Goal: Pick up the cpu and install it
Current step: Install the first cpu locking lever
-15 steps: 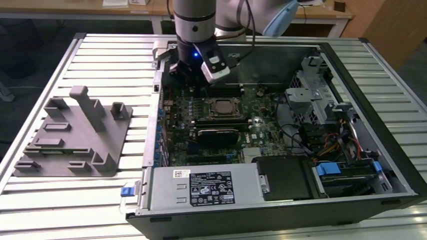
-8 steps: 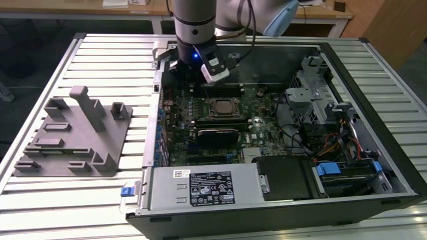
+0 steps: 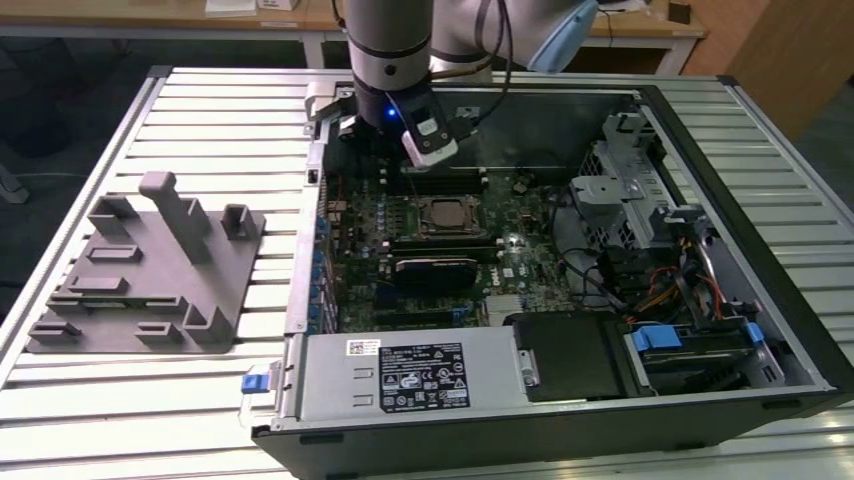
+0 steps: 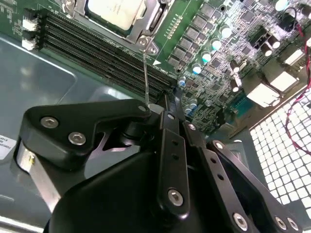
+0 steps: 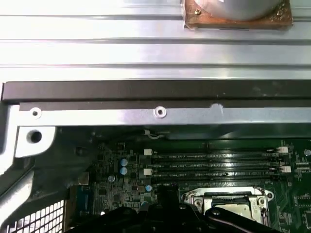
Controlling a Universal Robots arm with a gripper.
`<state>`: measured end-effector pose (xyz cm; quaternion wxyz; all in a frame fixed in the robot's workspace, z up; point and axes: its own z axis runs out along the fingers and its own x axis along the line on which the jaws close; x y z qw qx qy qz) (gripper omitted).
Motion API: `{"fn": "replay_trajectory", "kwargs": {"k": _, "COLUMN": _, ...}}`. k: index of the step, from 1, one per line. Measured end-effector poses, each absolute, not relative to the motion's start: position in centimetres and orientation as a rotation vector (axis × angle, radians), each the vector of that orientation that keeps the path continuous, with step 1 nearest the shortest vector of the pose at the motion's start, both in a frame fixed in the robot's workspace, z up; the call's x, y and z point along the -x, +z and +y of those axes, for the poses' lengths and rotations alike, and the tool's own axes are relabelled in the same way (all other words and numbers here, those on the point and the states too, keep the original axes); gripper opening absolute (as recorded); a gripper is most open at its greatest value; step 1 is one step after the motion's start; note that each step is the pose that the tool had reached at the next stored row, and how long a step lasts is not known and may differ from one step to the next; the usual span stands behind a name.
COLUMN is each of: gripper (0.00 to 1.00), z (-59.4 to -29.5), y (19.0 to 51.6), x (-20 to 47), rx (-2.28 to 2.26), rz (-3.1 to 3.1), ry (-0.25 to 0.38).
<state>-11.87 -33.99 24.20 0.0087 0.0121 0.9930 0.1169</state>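
gripper (image 4: 167, 109) above memory slots (image 4: 97, 51), cpu (image 4: 116, 10) beyond

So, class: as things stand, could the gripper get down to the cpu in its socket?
Probably yes. The cpu lies face-up on the motherboard in the open computer case, nothing covers it, and the gripper hangs just above the board beside it.

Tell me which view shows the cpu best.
The exterior view: the cpu sits whole in its socket frame on the motherboard, below the hand. The second wrist view catches part of its pale top, cut off at the picture's edge. The first wrist view shows just the socket area at the picture's edge.
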Motion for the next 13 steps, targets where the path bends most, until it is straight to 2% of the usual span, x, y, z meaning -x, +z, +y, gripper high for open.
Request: {"fn": "replay_trajectory", "kwargs": {"k": 13, "gripper": 0.11, "z": -34.0, "y": 24.2, "x": 9.2, "rx": -0.037, "rz": 3.103, "ry": 0.366}}
